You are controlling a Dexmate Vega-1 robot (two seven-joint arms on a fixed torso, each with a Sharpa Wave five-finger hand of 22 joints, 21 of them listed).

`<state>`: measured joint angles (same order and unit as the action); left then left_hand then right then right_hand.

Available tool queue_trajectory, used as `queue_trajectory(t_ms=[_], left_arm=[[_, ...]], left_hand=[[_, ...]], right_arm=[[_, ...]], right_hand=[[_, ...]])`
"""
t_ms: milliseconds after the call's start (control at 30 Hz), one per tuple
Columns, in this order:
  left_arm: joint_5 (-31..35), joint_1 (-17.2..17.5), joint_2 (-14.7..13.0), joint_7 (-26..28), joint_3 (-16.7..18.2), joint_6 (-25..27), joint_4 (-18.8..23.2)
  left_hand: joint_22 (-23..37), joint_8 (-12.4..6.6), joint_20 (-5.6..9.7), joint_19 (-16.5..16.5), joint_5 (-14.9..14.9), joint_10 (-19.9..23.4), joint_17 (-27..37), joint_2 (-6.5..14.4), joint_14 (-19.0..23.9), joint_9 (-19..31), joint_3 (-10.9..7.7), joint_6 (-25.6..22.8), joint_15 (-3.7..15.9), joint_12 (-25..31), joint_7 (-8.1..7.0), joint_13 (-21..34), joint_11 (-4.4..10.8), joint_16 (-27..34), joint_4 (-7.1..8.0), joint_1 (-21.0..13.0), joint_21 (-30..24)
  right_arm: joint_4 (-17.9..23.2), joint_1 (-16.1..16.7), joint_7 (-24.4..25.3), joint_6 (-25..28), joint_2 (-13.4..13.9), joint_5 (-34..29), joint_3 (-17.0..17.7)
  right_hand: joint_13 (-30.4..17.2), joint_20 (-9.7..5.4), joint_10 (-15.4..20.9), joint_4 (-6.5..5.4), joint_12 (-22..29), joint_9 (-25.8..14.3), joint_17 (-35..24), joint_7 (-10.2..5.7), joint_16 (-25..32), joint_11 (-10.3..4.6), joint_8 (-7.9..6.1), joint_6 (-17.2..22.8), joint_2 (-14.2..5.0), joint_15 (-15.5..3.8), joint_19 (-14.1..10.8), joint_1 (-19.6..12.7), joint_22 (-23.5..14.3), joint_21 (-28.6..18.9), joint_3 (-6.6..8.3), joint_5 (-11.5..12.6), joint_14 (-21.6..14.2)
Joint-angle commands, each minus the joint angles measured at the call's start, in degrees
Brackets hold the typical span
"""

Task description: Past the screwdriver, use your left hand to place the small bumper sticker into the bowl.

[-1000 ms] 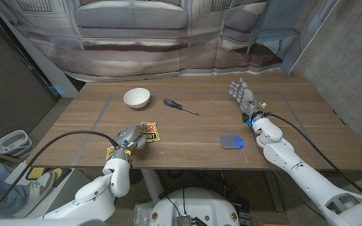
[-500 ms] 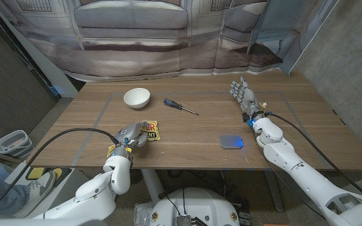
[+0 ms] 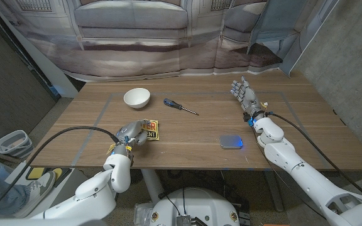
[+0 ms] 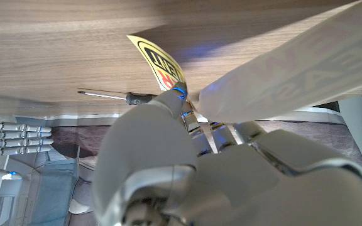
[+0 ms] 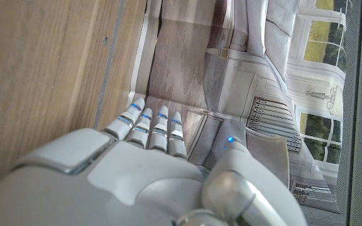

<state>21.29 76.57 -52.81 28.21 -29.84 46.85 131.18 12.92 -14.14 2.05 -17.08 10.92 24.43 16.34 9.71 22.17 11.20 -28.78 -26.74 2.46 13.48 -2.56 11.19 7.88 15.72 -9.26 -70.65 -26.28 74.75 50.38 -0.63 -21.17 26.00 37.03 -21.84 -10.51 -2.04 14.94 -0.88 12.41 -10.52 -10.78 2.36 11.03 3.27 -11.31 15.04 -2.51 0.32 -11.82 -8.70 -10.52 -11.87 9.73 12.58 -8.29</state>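
The small bumper sticker (image 3: 149, 130), yellow and black, lies near the table's front left. My left hand (image 3: 131, 134) is curled over its middle and pinches it. In the left wrist view a fingertip (image 4: 178, 91) meets the sticker's yellow corner (image 4: 158, 61), and a pale sheet with faint lettering (image 4: 281, 69) rises beside the fingers, throwing a shadow on the wood. The white bowl (image 3: 137, 97) stands further back. The screwdriver (image 3: 180, 106) lies to its right, its shaft (image 4: 105, 94) beyond the fingers. My right hand (image 3: 244, 95) is open with straight fingers at the back right.
A flat blue-grey case (image 3: 231, 142) lies near the front edge, right of centre. Pale tape lines (image 3: 104, 108) mark the wooden table (image 3: 193, 135). A printed backdrop hangs behind the table, and a grey bin (image 3: 12, 143) stands on the floor to the left.
My left hand has crept a little forward over the sticker, and the sticker has shifted slightly. The right arm has barely moved.
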Motion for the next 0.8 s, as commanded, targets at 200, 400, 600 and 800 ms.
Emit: queue_trajectory(t_ms=[200, 400, 600, 800], left_arm=[[0.1, 0.6, -0.2, 0.4, 1.0, 0.3, 1.4], [0.2, 0.4, -0.6, 0.1, 1.3, 0.3, 1.9], [0.6, 0.2, -1.1, -0.3, 1.6, 0.6, 2.6], [0.4, 0.5, -1.2, 0.2, 2.3, -0.3, 2.6]], left_hand=[[0.3, 0.23, 0.13, -0.6, -0.2, 0.8, 0.5, 0.0, 0.9, 0.1, -0.82, -0.8, 3.62, -0.2, -0.05, 0.2, -0.45, 0.4, -0.04, -1.3, -0.7], [0.3, 0.21, 0.16, -0.6, -0.2, 0.9, 0.7, -0.1, 1.1, 0.1, -0.97, -1.1, 3.54, -0.2, 0.04, 0.2, -0.13, 0.4, 0.09, -1.5, -1.0], [0.4, 0.29, 0.29, -0.9, -0.2, 1.0, 0.9, 0.0, 1.6, 0.1, -1.19, -1.1, 3.8, -0.3, 0.17, 0.2, -0.19, 0.5, 0.04, -1.9, -1.3], [0.4, 0.38, 0.32, -1.5, -0.2, 1.1, 1.3, 0.0, 2.6, 0.1, -1.53, -1.3, 3.88, -0.3, 0.22, 0.2, -0.33, 0.9, -0.06, -2.6, -1.9]], right_arm=[[-0.6, -0.6, -0.7, -0.5, -0.4, 0.3, 0.0], [-1.0, -0.8, -1.0, -1.0, -0.5, 0.1, -0.1], [-1.0, -0.8, -0.8, -1.2, -0.6, 0.1, 0.0], [-0.9, -0.7, -0.9, -1.5, -0.7, 0.1, 0.1]], right_hand=[[-0.2, -1.46, 0.5, 0.05, 0.0, -0.2, -0.2, 0.28, -0.1, -0.06, 0.09, 0.2, -0.38, -0.16, -0.4, -0.4, -0.2, 0.1, -0.18, 0.0, -0.3], [-0.2, -1.48, 0.5, 0.06, 0.0, -0.2, -0.2, 0.3, -0.1, -0.05, 0.08, 0.2, -0.4, -0.15, -0.4, -0.4, -0.2, 0.1, -0.21, 0.0, -0.3], [-0.2, -1.45, 0.5, 0.07, 0.0, -0.2, -0.2, 0.27, -0.1, -0.12, 0.09, 0.2, -0.41, -0.09, -0.4, -0.4, -0.2, 0.1, -0.23, 0.0, -0.3], [-0.2, -1.48, 0.4, 0.09, -0.1, -0.2, -0.2, 0.24, 0.0, -0.07, 0.08, 0.2, -0.43, -0.05, -0.4, -0.4, -0.2, 0.1, -0.25, 0.0, -0.4]])
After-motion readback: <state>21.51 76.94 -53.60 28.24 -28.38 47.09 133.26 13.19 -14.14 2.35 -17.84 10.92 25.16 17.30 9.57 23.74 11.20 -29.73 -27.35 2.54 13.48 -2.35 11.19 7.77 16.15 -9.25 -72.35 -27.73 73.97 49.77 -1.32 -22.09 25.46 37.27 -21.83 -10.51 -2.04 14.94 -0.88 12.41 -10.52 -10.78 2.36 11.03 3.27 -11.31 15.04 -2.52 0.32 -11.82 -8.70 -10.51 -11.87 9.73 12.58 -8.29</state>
